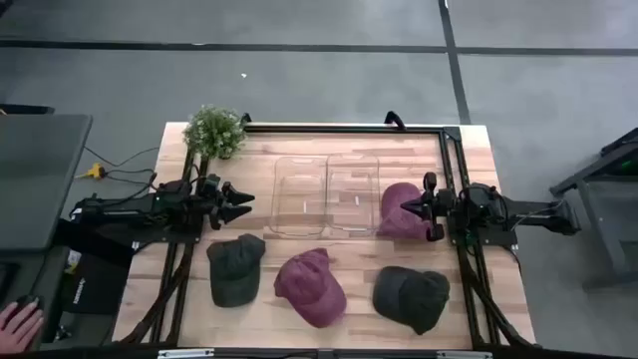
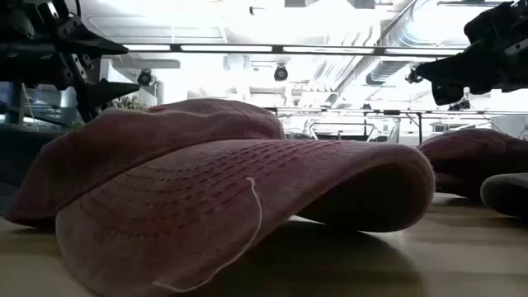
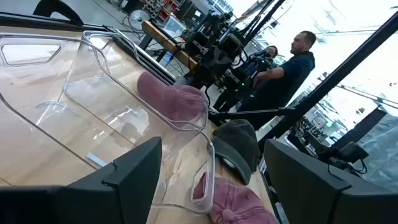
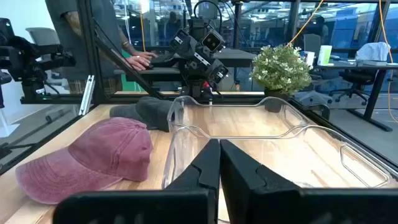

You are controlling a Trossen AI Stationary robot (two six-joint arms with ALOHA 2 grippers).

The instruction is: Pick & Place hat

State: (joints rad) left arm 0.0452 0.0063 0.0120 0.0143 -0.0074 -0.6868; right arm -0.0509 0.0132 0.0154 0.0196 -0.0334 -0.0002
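Note:
Several caps lie crown up on the wooden table. A maroon cap [image 1: 399, 211] sits by the right end of the clear bins [image 1: 326, 194]. Along the near edge lie a dark green cap [image 1: 236, 267], a second maroon cap [image 1: 311, 286] [image 2: 223, 190] and a dark grey cap [image 1: 411, 297]. My right gripper [image 1: 407, 206] [image 4: 219, 168] hovers shut over the first maroon cap [image 2: 470, 161], raised clear of it [image 2: 412, 76]. My left gripper [image 1: 244, 199] [image 3: 211, 180] hangs open in the air left of the bins, pointing at them.
Two clear plastic bins [image 3: 112, 106] [image 4: 261, 137] stand side by side at mid-table between the arms. A potted plant [image 1: 214, 130] sits at the far left corner. A black frame [image 1: 454, 160] runs along the table's edges. A person's hand [image 1: 18, 321] rests off the table, near left.

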